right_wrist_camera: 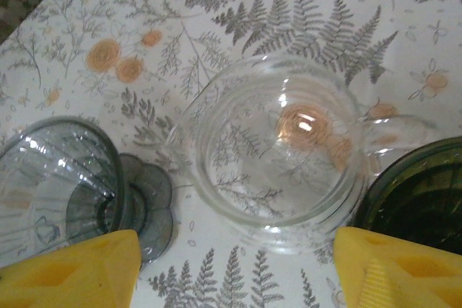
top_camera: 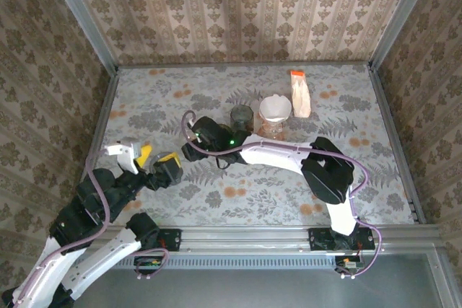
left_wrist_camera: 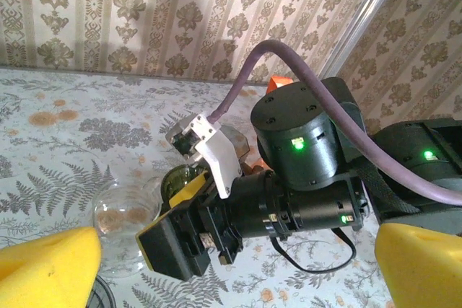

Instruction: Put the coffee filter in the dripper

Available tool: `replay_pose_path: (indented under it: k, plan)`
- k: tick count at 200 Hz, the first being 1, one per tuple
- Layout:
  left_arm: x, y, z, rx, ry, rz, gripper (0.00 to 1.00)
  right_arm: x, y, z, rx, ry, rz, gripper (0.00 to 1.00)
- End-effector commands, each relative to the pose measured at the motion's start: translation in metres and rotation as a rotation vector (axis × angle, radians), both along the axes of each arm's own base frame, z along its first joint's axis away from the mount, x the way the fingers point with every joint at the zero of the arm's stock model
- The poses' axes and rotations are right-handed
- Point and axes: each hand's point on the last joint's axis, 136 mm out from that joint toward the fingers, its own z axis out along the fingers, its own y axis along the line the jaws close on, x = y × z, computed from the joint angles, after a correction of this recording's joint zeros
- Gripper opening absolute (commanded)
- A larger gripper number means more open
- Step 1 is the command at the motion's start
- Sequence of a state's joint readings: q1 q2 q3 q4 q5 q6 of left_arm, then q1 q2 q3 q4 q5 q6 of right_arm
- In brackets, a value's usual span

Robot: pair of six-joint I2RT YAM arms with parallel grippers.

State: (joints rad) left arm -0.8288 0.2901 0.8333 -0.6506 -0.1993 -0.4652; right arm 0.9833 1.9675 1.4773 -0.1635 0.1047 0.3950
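Note:
A white cone-shaped coffee filter (top_camera: 276,108) sits open on a clear glass stand at the back middle of the table. The grey ribbed dripper (right_wrist_camera: 50,185) stands at the left of the right wrist view. My right gripper (right_wrist_camera: 231,279) hangs over the table with its yellow fingers open and nothing between them, just short of a clear glass jug (right_wrist_camera: 281,149). The left wrist view shows that right gripper (left_wrist_camera: 196,250) from the side. My left gripper (top_camera: 157,158) is open and empty, facing the right wrist from the left; its yellow fingertips (left_wrist_camera: 47,268) frame that view.
A dark green cup (right_wrist_camera: 419,185) stands right of the clear jug (left_wrist_camera: 126,214). A dark glass cup (top_camera: 242,117) sits beside the right forearm. A white packet with an orange top (top_camera: 300,93) lies at the back right. Patterned walls enclose the table on three sides.

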Motion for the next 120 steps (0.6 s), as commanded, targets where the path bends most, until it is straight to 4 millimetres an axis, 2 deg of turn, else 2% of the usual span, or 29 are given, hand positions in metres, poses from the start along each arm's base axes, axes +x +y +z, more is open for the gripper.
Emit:
replay_pose_path:
  k: [1,59,120]
  plan:
    - [0.002,0.004,-0.001,0.018,-0.023,0.023,1.0,0.002,0.001,-0.016,-0.046,0.015,-0.036,0.73]
    - [0.001,0.008,0.0,0.028,-0.021,0.031,1.0,0.011,0.019,-0.029,-0.063,0.03,-0.037,0.73]
    - [0.002,0.01,0.003,0.029,-0.031,0.042,1.0,0.008,0.063,-0.026,0.014,0.049,0.043,0.73]
